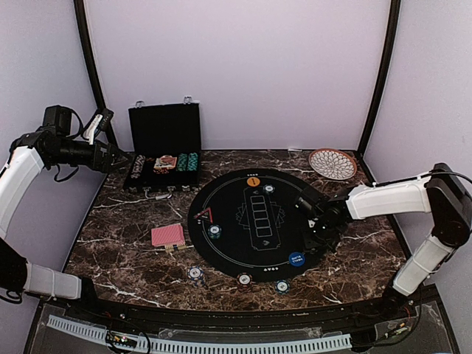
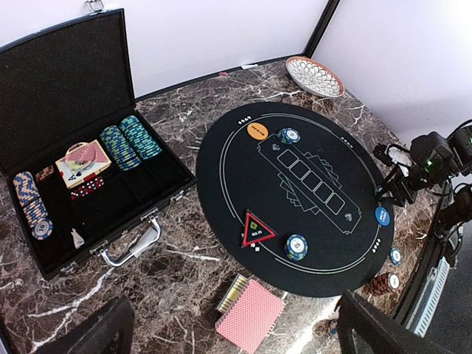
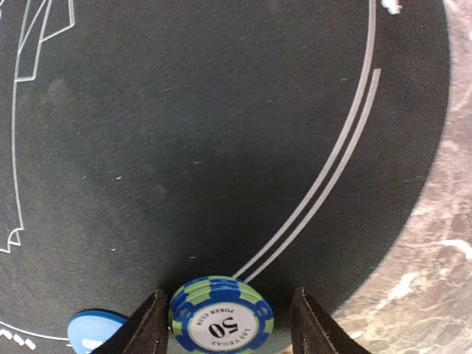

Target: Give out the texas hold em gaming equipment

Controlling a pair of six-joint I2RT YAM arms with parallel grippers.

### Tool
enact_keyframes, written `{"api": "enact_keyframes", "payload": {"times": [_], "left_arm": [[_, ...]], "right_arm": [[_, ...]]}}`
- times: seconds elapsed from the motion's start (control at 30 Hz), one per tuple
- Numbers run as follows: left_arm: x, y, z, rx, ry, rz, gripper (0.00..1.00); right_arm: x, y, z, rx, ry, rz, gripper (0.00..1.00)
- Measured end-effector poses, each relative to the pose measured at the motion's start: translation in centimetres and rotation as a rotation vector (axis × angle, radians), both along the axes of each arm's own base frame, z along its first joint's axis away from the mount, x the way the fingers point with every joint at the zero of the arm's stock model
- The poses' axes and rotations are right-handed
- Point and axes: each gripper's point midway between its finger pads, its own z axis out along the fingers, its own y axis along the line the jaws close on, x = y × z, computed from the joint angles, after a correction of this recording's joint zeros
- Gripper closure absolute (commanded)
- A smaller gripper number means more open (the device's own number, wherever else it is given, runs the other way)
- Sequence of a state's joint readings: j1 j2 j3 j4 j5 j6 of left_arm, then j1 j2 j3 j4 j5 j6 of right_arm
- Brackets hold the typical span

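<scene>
A blue-and-green "50" poker chip stack (image 3: 221,316) lies on the black mat (image 3: 221,147) between the fingers of my right gripper (image 3: 230,328). The jaws are open, with a gap on the chip's right side. A blue marker disc (image 3: 92,328) lies just left of it. My right gripper (image 1: 318,225) is low over the mat's right side. My left gripper (image 2: 236,328) is open and empty, held high near the case (image 1: 164,147). A red-backed card deck (image 2: 251,316) lies left of the mat. A red triangle (image 2: 257,230) and an orange disc (image 2: 257,131) lie on the mat.
Chip stacks sit on the mat (image 1: 214,231) (image 1: 269,189), and three more lie along its front edge (image 1: 195,273) (image 1: 244,279) (image 1: 282,285). The open black case holds rows of chips (image 2: 131,140) and cards (image 2: 82,162). A patterned wicker plate (image 1: 332,164) stands at the back right.
</scene>
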State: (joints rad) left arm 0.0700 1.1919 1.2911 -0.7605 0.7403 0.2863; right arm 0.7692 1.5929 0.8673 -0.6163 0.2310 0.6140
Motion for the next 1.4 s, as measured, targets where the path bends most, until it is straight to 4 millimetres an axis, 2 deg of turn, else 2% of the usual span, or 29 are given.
{"api": "enact_keyframes", "payload": {"times": [0.1, 0.17, 0.27, 0.4, 0.5, 0.57, 0.7, 0.83, 1.0, 1.13, 1.4], "left_arm": [[0.0, 0.0, 0.0, 0.000, 0.000, 0.000, 0.01], [0.0, 0.0, 0.0, 0.000, 0.000, 0.000, 0.01], [0.0, 0.0, 0.0, 0.001, -0.001, -0.001, 0.01], [0.0, 0.0, 0.0, 0.002, -0.002, -0.001, 0.01], [0.0, 0.0, 0.0, 0.003, -0.004, -0.002, 0.01], [0.0, 0.0, 0.0, 0.004, -0.005, -0.003, 0.01], [0.0, 0.0, 0.0, 0.006, -0.006, -0.005, 0.01], [0.0, 0.0, 0.1, 0.006, -0.008, -0.005, 0.01], [-0.3, 0.0, 0.2, 0.006, -0.011, -0.006, 0.01], [-0.6, -0.1, 0.3, 0.007, -0.010, -0.009, 0.01], [-0.8, -0.1, 0.4, 0.009, -0.014, -0.011, 0.01]], "right_arm": [[0.3, -0.3, 0.9, -0.025, -0.015, -0.004, 0.41], [0.6, 0.0, 2.3, -0.028, -0.039, 0.003, 0.41], [1.0, 1.7, 5.0, -0.018, -0.090, 0.038, 0.38], [-0.1, 6.5, 9.1, 0.036, -0.156, 0.145, 0.29], [-2.6, 10.8, 11.4, 0.095, -0.180, 0.259, 0.22], [-4.7, 13.6, 11.9, 0.127, -0.169, 0.336, 0.19], [-9.0, 17.7, 10.5, 0.125, -0.113, 0.471, 0.14], [-11.7, 19.6, 7.7, 0.080, -0.047, 0.546, 0.13], [-12.3, 19.8, 5.6, 0.041, 0.001, 0.563, 0.12], [-12.4, 20.3, 5.5, 0.048, 0.008, 0.572, 0.13], [-12.5, 20.6, 4.6, 0.033, 0.026, 0.599, 0.22]]}}
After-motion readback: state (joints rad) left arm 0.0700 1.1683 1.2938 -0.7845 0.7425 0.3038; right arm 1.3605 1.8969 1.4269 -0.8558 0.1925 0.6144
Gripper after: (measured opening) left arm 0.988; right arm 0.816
